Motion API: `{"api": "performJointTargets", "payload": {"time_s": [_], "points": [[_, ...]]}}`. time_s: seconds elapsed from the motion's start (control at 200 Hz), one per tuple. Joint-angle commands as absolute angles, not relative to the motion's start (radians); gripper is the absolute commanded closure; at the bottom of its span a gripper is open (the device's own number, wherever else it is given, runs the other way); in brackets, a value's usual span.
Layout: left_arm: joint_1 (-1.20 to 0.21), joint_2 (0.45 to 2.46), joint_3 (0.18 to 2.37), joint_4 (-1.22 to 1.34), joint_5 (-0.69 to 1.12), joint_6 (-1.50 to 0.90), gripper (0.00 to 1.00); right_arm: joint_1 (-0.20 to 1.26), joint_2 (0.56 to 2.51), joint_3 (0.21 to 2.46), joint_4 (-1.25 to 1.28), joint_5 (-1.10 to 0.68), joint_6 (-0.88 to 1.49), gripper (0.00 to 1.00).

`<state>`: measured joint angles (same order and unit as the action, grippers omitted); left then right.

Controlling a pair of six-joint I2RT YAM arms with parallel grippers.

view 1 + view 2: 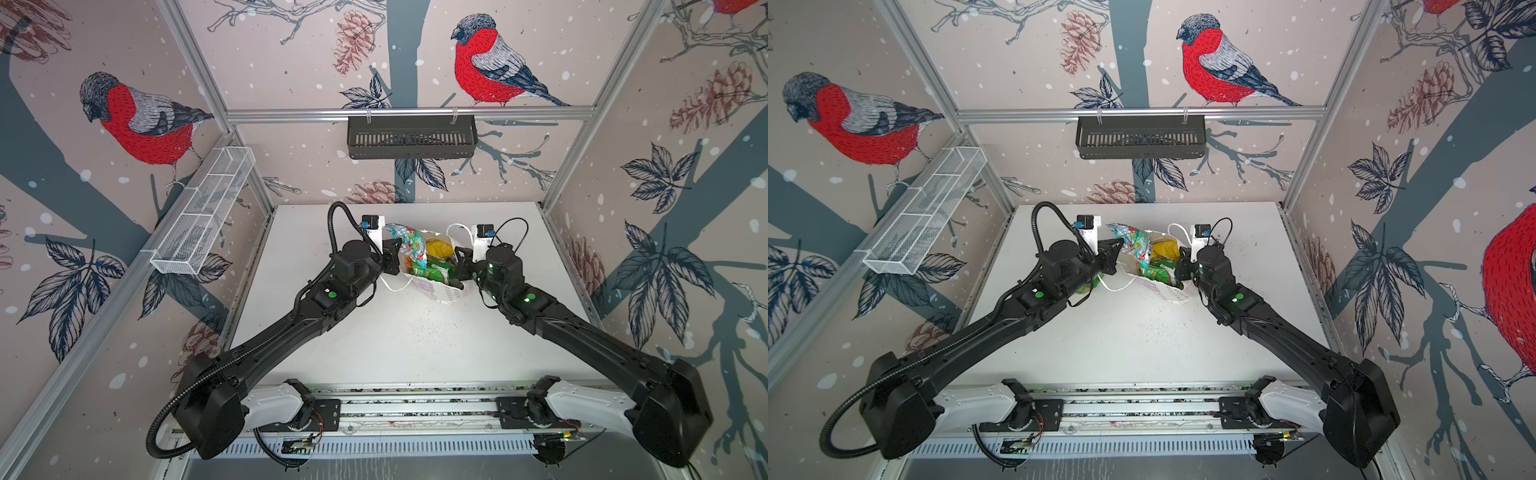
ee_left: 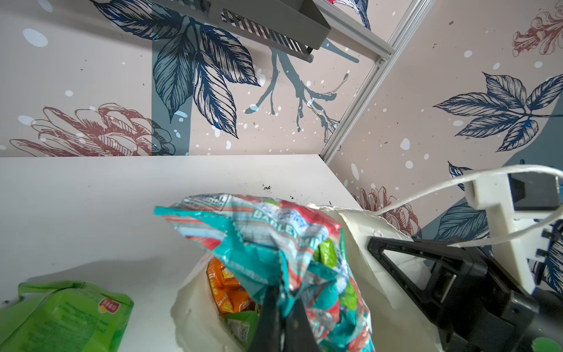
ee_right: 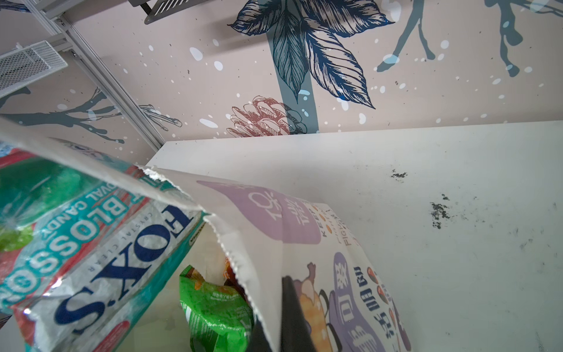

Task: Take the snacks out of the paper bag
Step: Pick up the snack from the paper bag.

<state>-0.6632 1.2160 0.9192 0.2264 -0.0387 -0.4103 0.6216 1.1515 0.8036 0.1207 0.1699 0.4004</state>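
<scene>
Nearest us, a green packet (image 2: pixel 67 314) lies on the white table (image 1: pixel 395 345), just beside the paper bag (image 1: pixel 446 293), which sits mid-table between our two grippers. Our left gripper (image 2: pixel 281 304) has its jaws pinched together on the teal packet (image 2: pixel 268 240), which rises from the bag's mouth. Our right gripper (image 3: pixel 274 317) has its jaws closed on the bag's serrated rim, one finger inside and one on the printed outside. Inside the bag we see an orange packet (image 2: pixel 228 289) and a yellow packet (image 1: pixel 438 248). Beyond, a black basket (image 1: pixel 411 137) hangs on the rear wall.
</scene>
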Motion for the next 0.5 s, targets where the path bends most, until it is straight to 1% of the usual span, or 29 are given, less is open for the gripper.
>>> {"api": "performJointTargets", "payload": {"time_s": [0.0, 0.155, 0.495], "points": [[-0.644, 1.186, 0.911, 0.271, -0.087, -0.382, 1.00, 0.620, 1.147, 0.798, 0.111, 0.173, 0.425, 1.00], [-0.622, 1.147, 0.889, 0.283, -0.105, -0.365, 1.00, 0.618, 1.159, 0.798, 0.117, 0.182, 0.430, 1.00], [-0.585, 1.126, 0.893, 0.247, -0.122, -0.349, 1.00, 0.614, 1.159, 0.797, 0.129, 0.176, 0.430, 1.00]]}}
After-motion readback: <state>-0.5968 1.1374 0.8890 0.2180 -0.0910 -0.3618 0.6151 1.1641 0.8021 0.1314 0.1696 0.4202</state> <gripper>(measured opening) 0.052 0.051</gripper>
